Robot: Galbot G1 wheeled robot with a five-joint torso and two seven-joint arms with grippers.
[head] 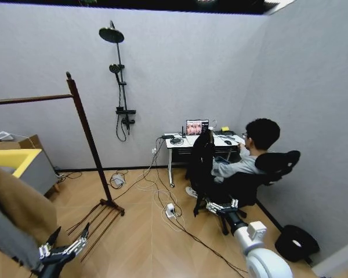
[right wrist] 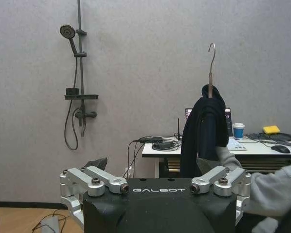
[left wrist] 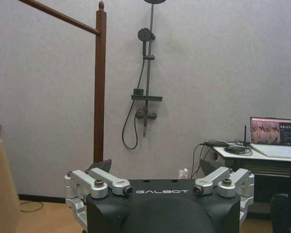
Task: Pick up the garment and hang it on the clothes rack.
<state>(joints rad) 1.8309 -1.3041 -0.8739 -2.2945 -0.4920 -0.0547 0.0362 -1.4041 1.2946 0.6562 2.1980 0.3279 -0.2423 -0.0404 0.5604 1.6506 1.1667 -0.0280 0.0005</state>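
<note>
The black garment [head: 202, 165] hangs upright on a hanger with a metal hook [right wrist: 211, 53], in front of a seated person whose grey sleeve [right wrist: 271, 189] reaches to it. My right gripper [head: 219, 200] is low beside the garment's lower edge, open; in the right wrist view the garment [right wrist: 203, 131] stands just past one fingertip of the right gripper [right wrist: 153, 164]. The clothes rack [head: 87, 136] stands to the left, its bar running off the left edge. My left gripper [head: 68, 233] is open, low near the rack's base. In the left wrist view the left gripper [left wrist: 155, 165] faces the rack post [left wrist: 100, 87].
A tan coat [head: 20, 208] and grey cloth [head: 6, 240] hang at the near left. A desk [head: 180, 146] with a laptop, an office chair [head: 275, 165] and floor cables [head: 168, 208] lie ahead. A shower fixture [head: 119, 87] is on the wall, a black bag [head: 296, 242] at right.
</note>
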